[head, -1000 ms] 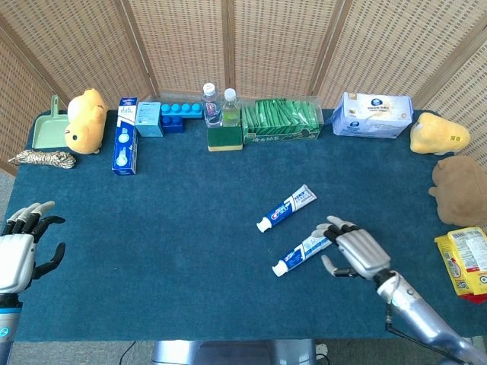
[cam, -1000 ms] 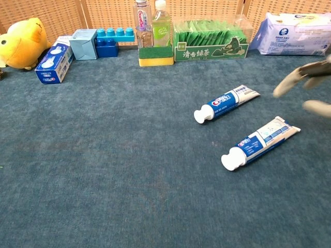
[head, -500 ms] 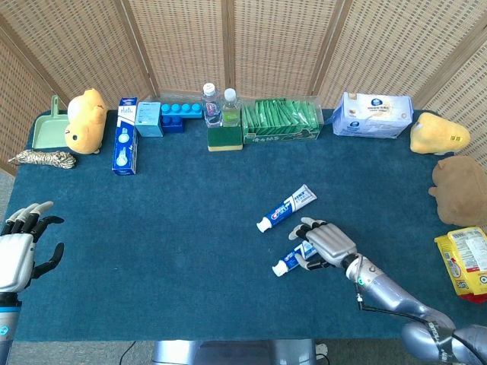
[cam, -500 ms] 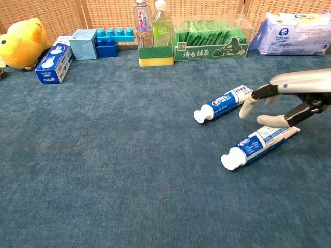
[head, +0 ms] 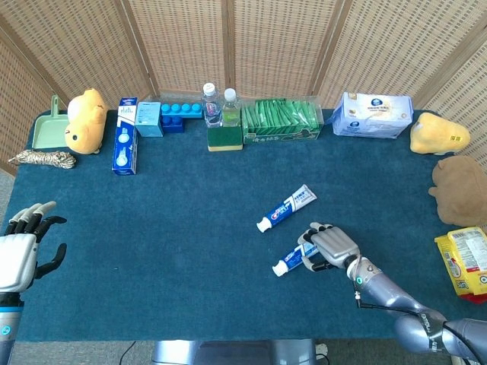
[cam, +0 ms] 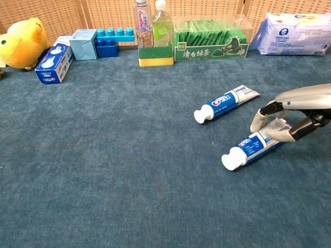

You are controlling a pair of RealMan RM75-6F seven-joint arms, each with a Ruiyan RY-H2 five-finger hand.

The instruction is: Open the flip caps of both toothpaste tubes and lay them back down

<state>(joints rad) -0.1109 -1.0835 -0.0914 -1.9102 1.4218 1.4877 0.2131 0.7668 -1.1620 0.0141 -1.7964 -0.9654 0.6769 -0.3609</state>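
right robot hand [head: 331, 246] is down on the nearer blue-and-white toothpaste tube [cam: 252, 145], fingers [cam: 260, 120] curled over its tail end and thumb under it, grasping it while the tube lies flat on the blue carpeted counter [head: 152, 251], white cap [cam: 228, 161] pointing to the near left, closed from what shows; the farther blue-and-white toothpaste tube [head: 286, 207] lies just beyond, apart from the hand, cap [cam: 200, 116] also closed; left robot hand [head: 21, 247] sits at the counter's left edge, fingers spread, released
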